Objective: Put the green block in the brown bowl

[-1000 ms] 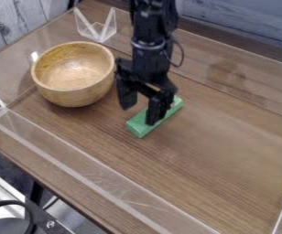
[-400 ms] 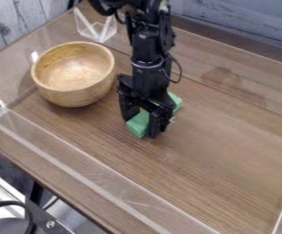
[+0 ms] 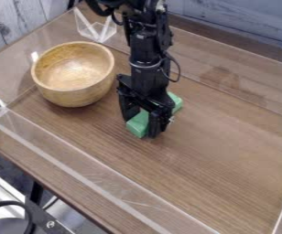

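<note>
While sitting wide and heavy-looking on the wooden table (image 3: 217, 174), the brown bowl (image 3: 72, 73) is showing thick walls, clear grain and a paler inside; it is probably staying put when something drops in, so no holding is needed there. Just right of the bowl and slightly nearer the camera, the gripper (image 3: 146, 125) is pointing straight down with its jaws standing wide, one finger on each long side of the green block (image 3: 141, 125), not yet pinching it as far as the view is showing.

Lying flat on the table right of the bowl, close but not touching it, the green block is looking like a small bright matte bar, elongated, angled diagonally, with its near end and a bit of its far end peeking out around the fingers. Judging by looks, it is light, rigid and not fragile, with plain flat faces that are giving decent friction. Gripping across the narrow width near the middle is looking best, so it is not swinging or tipping when lifted.
</note>
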Controlling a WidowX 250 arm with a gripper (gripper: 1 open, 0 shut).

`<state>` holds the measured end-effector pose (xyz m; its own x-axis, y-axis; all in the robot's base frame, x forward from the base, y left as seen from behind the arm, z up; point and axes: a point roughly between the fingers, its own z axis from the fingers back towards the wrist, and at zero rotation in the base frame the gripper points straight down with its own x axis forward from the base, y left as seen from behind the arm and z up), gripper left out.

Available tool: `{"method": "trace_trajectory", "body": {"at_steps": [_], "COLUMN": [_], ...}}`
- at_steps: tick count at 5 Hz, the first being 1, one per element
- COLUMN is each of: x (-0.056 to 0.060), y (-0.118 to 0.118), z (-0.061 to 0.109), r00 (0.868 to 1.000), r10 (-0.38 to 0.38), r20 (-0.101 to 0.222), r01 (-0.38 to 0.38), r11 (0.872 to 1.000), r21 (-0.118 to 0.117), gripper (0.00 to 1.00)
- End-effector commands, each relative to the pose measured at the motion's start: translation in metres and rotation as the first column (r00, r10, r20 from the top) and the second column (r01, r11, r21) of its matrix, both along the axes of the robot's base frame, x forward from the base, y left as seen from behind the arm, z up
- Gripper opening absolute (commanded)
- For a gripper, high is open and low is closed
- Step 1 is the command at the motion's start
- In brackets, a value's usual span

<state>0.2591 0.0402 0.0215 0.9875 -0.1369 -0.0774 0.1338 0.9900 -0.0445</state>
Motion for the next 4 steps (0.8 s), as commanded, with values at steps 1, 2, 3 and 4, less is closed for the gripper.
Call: {"method": "trace_trajectory", "body": {"at_steps": [1,2,3,4], "x": [0.0097,0.01,0.0103,0.0106], "y": [0.0031,0.0026,0.0022,0.0015], "z": [0.0213,0.0227,0.0228,0.023], "r00": [0.997,0.996,0.995,0.995], "r10": [0.009,0.008,0.008,0.007], "r20": [0.083,0.09,0.095,0.097], "r01": [-0.009,-0.008,-0.007,-0.006], "r11": [1.0,1.0,1.0,1.0], "r21": [0.003,-0.003,-0.008,-0.012], "gripper": [1.0,1.0,1.0,1.0]}}
